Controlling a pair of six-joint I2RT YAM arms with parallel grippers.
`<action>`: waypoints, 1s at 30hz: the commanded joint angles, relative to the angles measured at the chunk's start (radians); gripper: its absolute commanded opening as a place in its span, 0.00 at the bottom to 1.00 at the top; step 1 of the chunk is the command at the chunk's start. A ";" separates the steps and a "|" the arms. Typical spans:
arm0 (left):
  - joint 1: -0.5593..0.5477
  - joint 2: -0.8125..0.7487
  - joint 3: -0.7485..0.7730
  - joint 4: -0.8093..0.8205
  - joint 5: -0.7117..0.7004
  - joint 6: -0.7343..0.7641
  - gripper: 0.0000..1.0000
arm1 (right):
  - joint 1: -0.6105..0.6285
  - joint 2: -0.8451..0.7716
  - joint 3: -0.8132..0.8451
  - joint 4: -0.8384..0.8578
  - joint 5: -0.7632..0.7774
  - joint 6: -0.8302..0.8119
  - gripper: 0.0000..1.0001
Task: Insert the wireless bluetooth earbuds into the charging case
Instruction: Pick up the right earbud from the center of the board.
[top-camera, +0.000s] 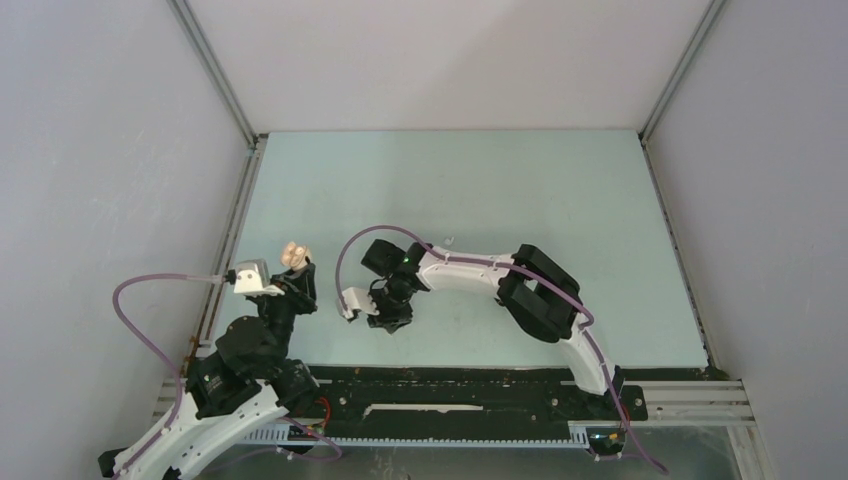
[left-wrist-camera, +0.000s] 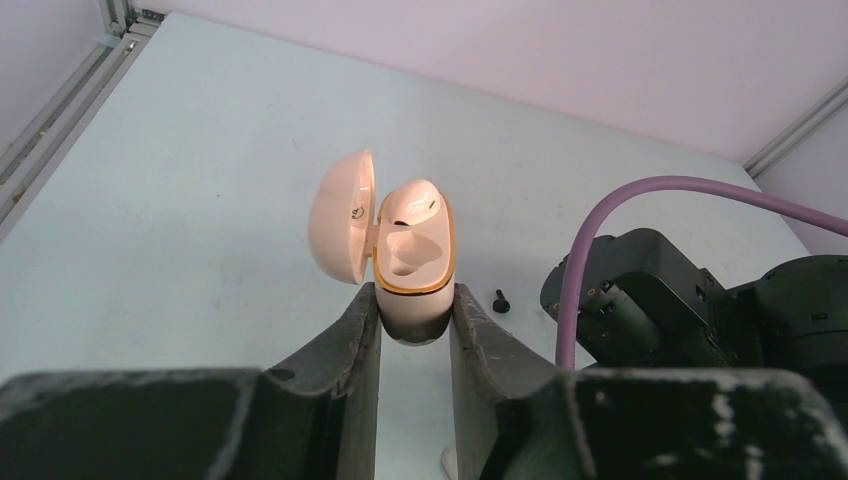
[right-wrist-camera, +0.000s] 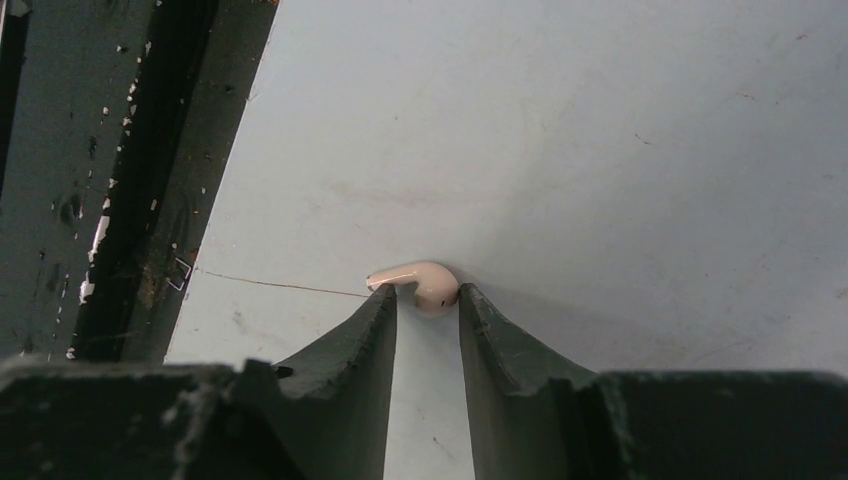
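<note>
Cream plastic lies between the narrowly set fingertips of the right gripper (right-wrist-camera: 428, 302): a loose earbud (right-wrist-camera: 420, 283) is about to be gripped at its rounded head, its stem lying crosswise to the fingers and pointing left in the wrist view. Whether it touches the table (right-wrist-camera: 620, 150) cannot be told. Well apart, on the left side, the charging case (left-wrist-camera: 430, 275) is clamped at its base by the closed left gripper (left-wrist-camera: 414, 302). Its lid (left-wrist-camera: 345, 215) is swung open, with a seated earbud (left-wrist-camera: 415, 203) above an empty pocket (left-wrist-camera: 408, 255), judged the target.

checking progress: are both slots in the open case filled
No, the charging case holds only one earbud, and the slot beside it is bare.
</note>
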 joint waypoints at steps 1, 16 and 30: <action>0.007 -0.014 -0.004 0.028 0.002 0.013 0.00 | 0.004 0.066 0.002 -0.073 0.003 0.016 0.31; 0.007 -0.019 -0.006 0.027 0.001 0.011 0.00 | -0.007 0.102 0.023 -0.083 -0.029 0.029 0.23; 0.007 0.043 -0.021 0.069 0.088 -0.019 0.00 | -0.098 -0.141 -0.158 -0.037 0.077 0.160 0.00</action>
